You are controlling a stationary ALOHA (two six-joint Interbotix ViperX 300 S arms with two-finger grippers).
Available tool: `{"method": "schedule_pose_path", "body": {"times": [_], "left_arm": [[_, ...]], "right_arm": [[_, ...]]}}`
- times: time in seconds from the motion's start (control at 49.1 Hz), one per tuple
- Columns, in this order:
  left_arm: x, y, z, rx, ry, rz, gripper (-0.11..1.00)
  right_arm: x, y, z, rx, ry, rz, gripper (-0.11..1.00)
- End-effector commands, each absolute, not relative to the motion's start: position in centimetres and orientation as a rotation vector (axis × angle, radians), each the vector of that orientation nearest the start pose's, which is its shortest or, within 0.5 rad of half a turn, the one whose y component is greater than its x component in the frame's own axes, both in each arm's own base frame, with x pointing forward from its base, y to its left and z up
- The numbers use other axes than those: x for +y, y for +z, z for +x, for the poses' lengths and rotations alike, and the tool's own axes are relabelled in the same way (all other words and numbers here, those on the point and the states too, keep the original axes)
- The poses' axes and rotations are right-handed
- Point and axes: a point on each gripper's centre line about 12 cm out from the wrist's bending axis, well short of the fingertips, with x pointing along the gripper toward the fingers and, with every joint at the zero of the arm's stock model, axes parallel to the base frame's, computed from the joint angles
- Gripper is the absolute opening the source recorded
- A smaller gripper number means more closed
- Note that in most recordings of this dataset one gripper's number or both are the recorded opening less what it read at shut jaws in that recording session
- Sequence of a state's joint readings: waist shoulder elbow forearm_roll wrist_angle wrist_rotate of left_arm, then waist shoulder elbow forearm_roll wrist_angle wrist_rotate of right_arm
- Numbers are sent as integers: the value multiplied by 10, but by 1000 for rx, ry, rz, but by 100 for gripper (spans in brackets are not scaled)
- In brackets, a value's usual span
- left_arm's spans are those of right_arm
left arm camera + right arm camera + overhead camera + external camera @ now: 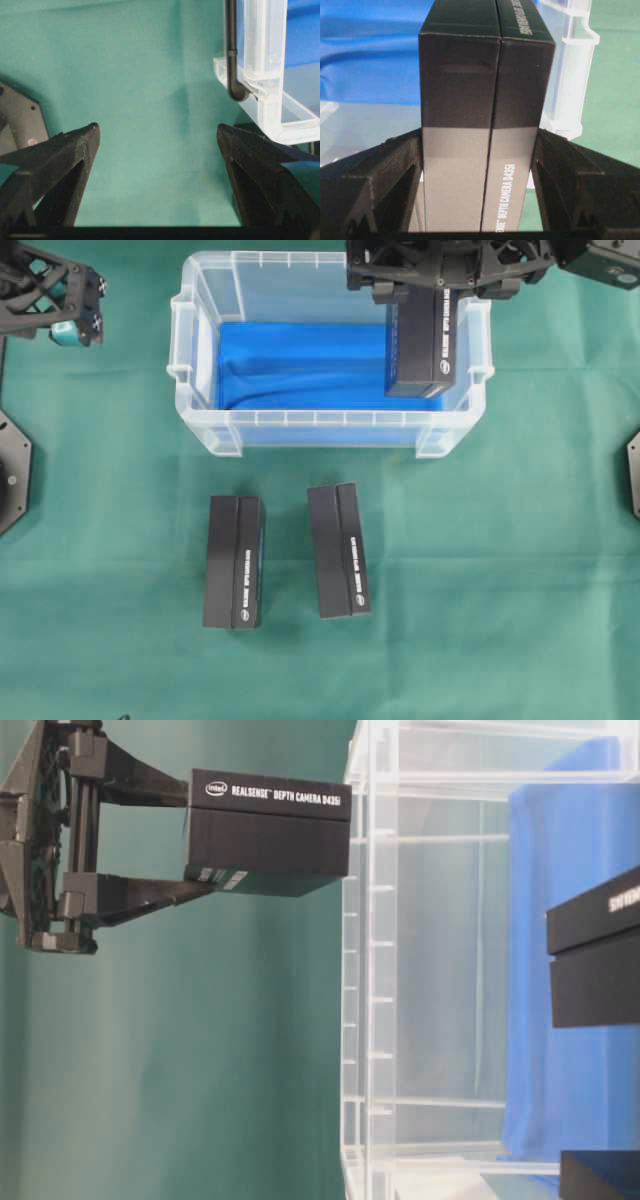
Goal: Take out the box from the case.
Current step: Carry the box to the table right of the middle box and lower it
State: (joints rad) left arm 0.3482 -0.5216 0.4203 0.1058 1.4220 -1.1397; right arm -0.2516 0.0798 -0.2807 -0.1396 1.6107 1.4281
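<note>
A: The case [200,360]?
B: Clear, glossy plastic, lined with blue cloth [300,365].
A: The box [485,100]?
B: Matt black card, smooth, with white print.
A: The surface [500,590]?
B: Green cloth, slightly wrinkled. The right pincer [480,175] looks like matt, rough black plastic.

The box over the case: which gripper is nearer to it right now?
Right. The right gripper has its jaws shut on the box, holding it above the case at its right end. The left gripper is open, outside the case's left wall.
</note>
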Motion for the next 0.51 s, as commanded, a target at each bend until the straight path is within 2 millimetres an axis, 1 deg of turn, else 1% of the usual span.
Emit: {"method": "schedule_pose_path", "body": {"times": [0.0,0.224,0.346,0.488], "left_arm": [[90,339,211,950,1086,-1094,96],[90,339,211,949,1088,-1094,96],[89,339,211,950,1085,-1094,96],[90,339,211,949,1088,-1094,96]], "right_arm": [[-110,392,369,872,-1233,1248,65],[-100,396,367,886,-1221,1238,65],[-88,396,370,901,-1206,1226,65],[-70,395,374,913,-1185,1218,65]]}}
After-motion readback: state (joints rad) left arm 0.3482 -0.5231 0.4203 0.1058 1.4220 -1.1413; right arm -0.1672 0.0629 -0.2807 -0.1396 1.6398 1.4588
